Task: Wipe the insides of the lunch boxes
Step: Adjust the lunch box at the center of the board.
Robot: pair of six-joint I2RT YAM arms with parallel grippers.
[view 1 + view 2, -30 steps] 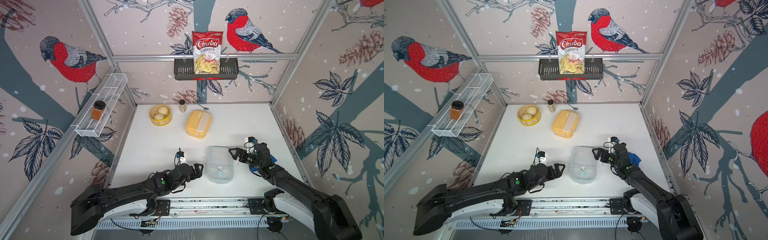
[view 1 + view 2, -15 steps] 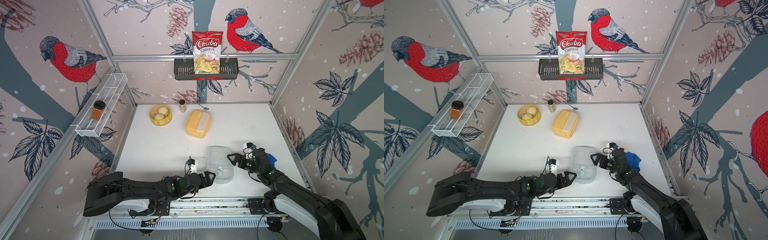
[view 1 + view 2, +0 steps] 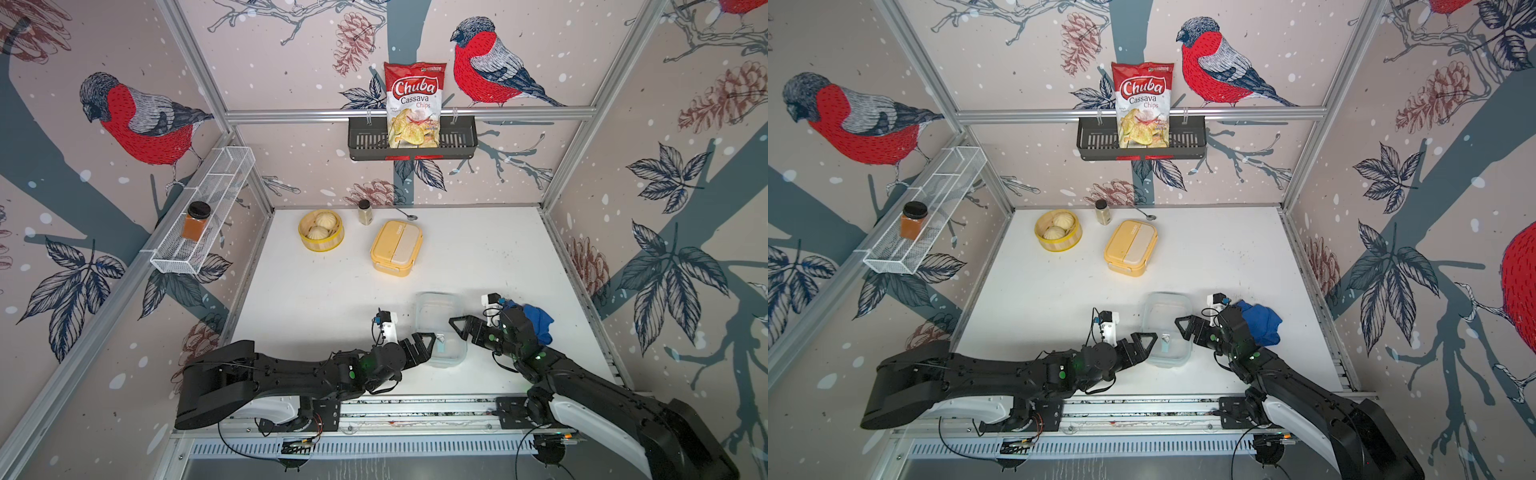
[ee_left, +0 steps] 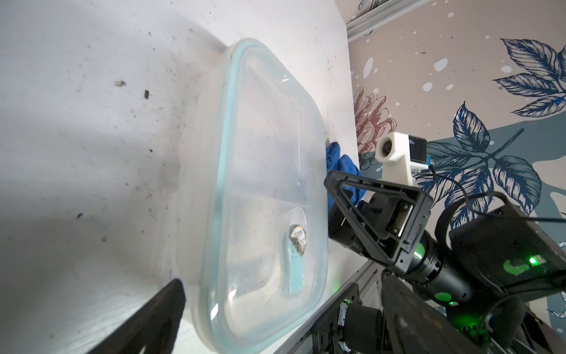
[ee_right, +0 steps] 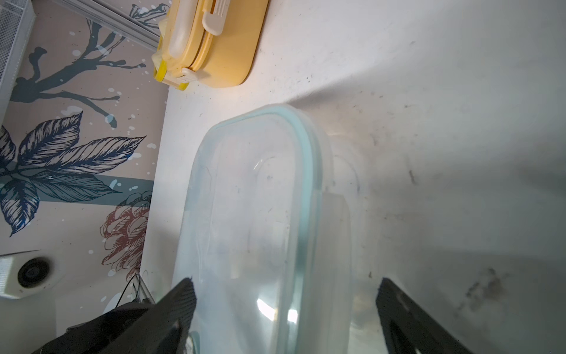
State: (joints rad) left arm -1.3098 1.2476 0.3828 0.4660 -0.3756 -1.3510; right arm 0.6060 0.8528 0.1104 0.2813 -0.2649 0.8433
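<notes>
The clear lunch box [image 3: 439,320] [image 3: 1167,320] sits near the table's front with its green-rimmed lid [image 4: 263,171] [image 5: 260,214] on. My left gripper [image 3: 426,345] [image 3: 1144,345] [image 4: 275,321] is open at the box's near left corner, with that end of the box between its fingers. My right gripper [image 3: 459,330] [image 3: 1185,330] [image 5: 284,306] is open at the box's right side, its fingers straddling the lid's rim. A crumpled blue cloth [image 3: 538,324] [image 3: 1260,322] lies just behind the right wrist. The yellow lunch box [image 3: 395,247] [image 5: 214,43] stands shut farther back.
A round yellow steamer basket [image 3: 321,245] with buns, a small spice jar [image 3: 365,212] and a spoon [image 3: 409,216] line the back of the table. A chips bag [image 3: 413,106] stands in a black wall rack. A wire shelf [image 3: 208,208] on the left wall holds a jar.
My left arm has swung right and brought its open gripper up to the clear box. The right gripper has dropped to the box's right edge and its fingers have narrowed slightly.
</notes>
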